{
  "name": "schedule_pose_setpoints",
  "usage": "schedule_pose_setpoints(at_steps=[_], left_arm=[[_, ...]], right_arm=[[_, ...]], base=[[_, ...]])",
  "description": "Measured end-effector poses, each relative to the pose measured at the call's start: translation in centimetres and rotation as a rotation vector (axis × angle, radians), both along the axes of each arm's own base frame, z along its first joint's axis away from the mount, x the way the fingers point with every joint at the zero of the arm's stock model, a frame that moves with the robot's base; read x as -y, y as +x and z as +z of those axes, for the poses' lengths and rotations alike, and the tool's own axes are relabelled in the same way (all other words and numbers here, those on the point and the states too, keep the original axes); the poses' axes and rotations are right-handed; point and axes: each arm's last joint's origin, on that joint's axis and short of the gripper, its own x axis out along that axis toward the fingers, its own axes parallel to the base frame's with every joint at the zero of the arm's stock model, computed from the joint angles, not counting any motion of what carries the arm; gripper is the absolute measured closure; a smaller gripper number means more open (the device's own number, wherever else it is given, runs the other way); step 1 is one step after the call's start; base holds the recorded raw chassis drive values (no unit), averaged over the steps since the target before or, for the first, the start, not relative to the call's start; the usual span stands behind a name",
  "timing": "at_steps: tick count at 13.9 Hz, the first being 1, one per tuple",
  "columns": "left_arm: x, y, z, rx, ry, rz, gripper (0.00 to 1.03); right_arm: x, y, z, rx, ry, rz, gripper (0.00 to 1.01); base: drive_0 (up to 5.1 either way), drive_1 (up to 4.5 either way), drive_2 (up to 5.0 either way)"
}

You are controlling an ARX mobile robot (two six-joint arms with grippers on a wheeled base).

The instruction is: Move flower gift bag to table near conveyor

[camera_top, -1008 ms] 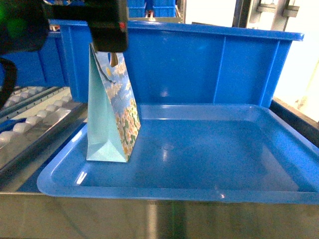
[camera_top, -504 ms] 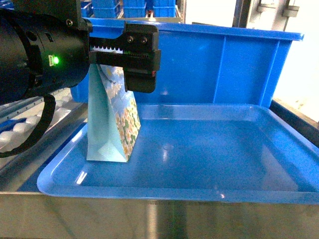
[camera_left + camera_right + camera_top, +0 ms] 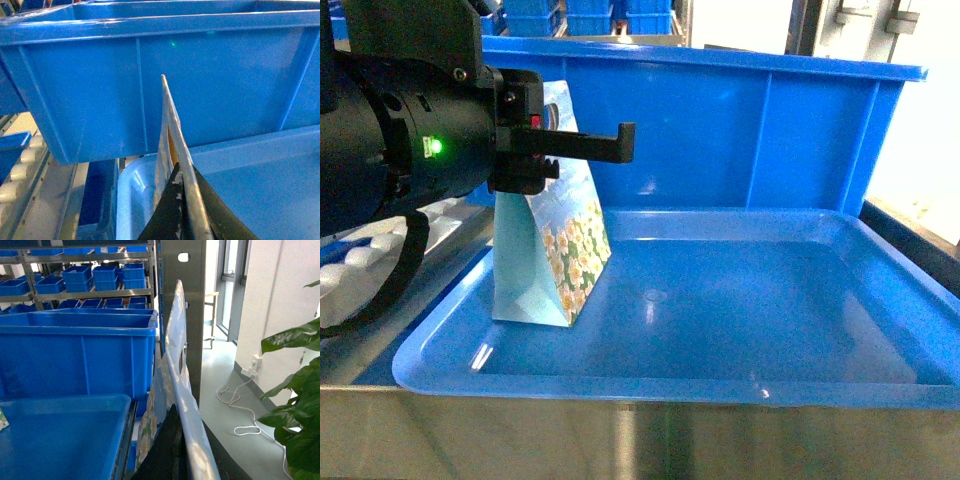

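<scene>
1. A pale turquoise paper gift bag printed with yellow-white flowers [image 3: 545, 260] stands upright in the near-left corner of a shallow glossy blue plastic tray [image 3: 720, 385]. The bag's base rests on the tray floor, and it is the only thing seen in the tray.
2. The black left gripper [image 3: 610, 145] is at the bag's top. In the left wrist view its fingers [image 3: 165, 220] are pressed together on the bag's thin upper edge [image 3: 172, 125], one on each side.
3. Behind the tray stands a deep blue plastic bin [image 3: 720, 130]. What it holds cannot be seen from here.
4. To the left of the tray runs the steel-framed conveyor with rows of small white rollers [image 3: 360, 255].
5. The right wrist view shows the right gripper [image 3: 177, 455] clamped on the edge of a glossy flower-printed item [image 3: 175, 355]. Whether this is another bag cannot be told. It hangs just beside the tray's rim [image 3: 75, 399], outside it.
6. Behind, metal shelves carry many small blue crates [image 3: 100, 277], and a green leafy plant [image 3: 295, 390] stands at the right.
</scene>
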Motion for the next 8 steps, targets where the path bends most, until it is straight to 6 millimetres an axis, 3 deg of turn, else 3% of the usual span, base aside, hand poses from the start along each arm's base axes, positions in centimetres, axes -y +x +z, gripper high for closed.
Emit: schedule_pose_setpoints(at_steps=[4, 8], left_arm=[[-0.4, -0.4, 0.8, 0.031, -0.016, 0.008, 1.01], [-2.5, -1.6, 3.9, 0.168, -0.073, 0.042, 1.01]], right_arm=[[0.0, 0.0, 0.0, 0.0, 0.0, 0.0, 0.99], [0.0, 0.0, 0.0, 0.0, 0.0, 0.0, 0.99]], base=[[0.0, 0.0, 0.0], [0.0, 0.0, 0.0]])
